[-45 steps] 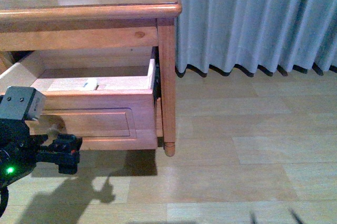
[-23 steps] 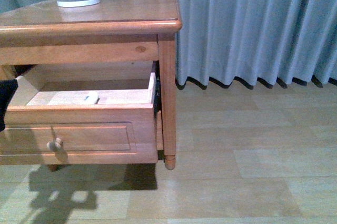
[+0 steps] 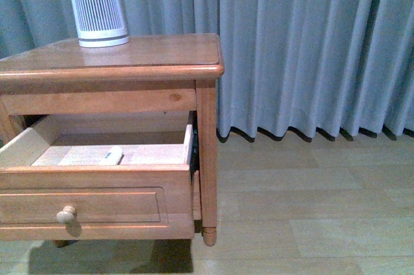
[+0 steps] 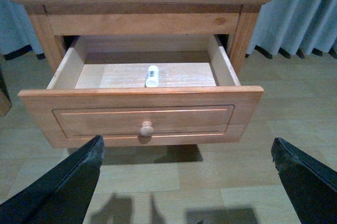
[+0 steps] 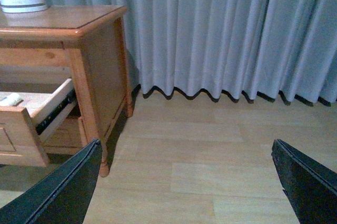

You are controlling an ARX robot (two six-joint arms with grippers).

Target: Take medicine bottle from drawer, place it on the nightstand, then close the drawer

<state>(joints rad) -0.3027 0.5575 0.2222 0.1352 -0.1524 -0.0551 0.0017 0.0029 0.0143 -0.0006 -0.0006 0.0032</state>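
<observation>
The medicine bottle (image 4: 151,75) was seen lying on its side on the pale floor of the drawer (image 4: 142,113), near the middle of its width and touched by nothing. The drawer was pulled well out of the nightstand (image 3: 139,61), with its round knob (image 4: 147,128) turned toward the left gripper (image 4: 187,145). That gripper was spread wide and empty, set back from the drawer front and apart from it. The right gripper (image 5: 185,145) was likewise spread wide and empty, and was pointed past the side of the nightstand at floor (image 5: 210,171) and curtain (image 5: 221,34). On the tabletop a white ribbed device (image 3: 98,4) was stood toward the back.

The opening was judged done and the fetching of the bottle not yet begun. For the next move, the left gripper would need to be carried over the drawer front, lowered inside and closed across the bottle's narrow width. Care would be called for, since a bottle on its side could be nudged into rolling.
</observation>
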